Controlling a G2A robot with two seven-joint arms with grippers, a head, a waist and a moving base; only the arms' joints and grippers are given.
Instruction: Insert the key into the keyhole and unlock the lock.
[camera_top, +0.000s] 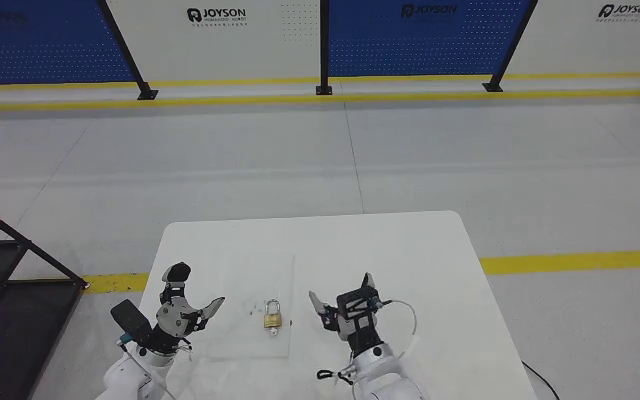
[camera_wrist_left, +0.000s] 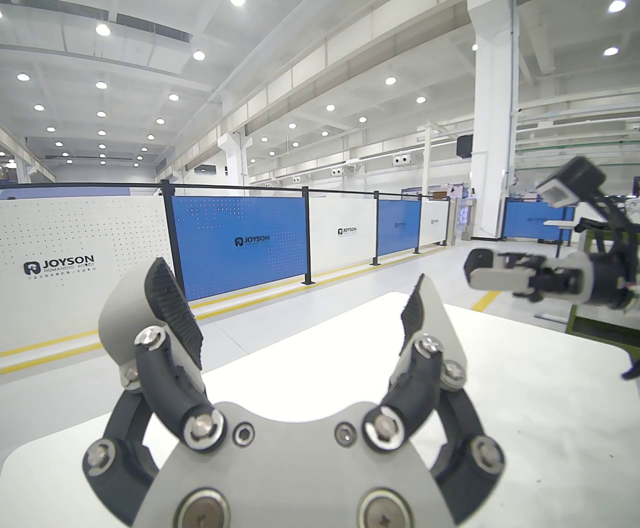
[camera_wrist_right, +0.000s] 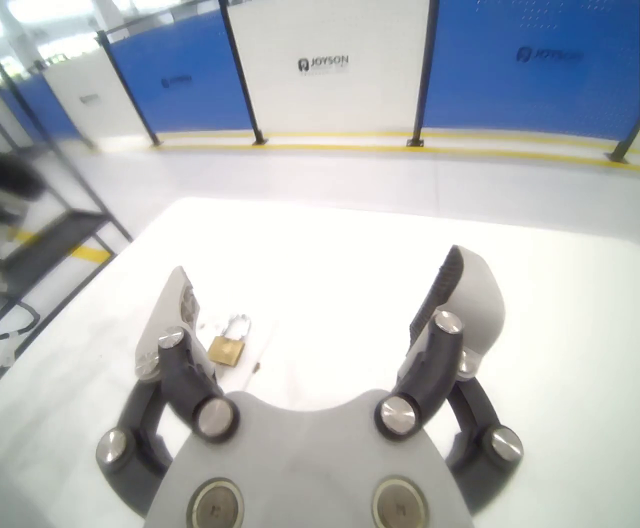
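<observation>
Two grippers, left gripper (camera_top: 196, 289) and right gripper (camera_top: 342, 292), hang wide open and empty over the near edge of a white table (camera_top: 400, 250). The lock (camera_top: 272, 318) lies flat between them, touching neither. A black rack (camera_top: 30, 330) stands beside the table's left edge. Grey floor (camera_top: 300, 160) runs to a fence (camera_top: 420, 35).

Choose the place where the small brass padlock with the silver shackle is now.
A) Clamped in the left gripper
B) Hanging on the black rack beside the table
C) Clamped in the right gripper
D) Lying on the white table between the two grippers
D: the small brass padlock lies flat on the white table, between the open left gripper and the open right gripper, and neither touches it.
</observation>
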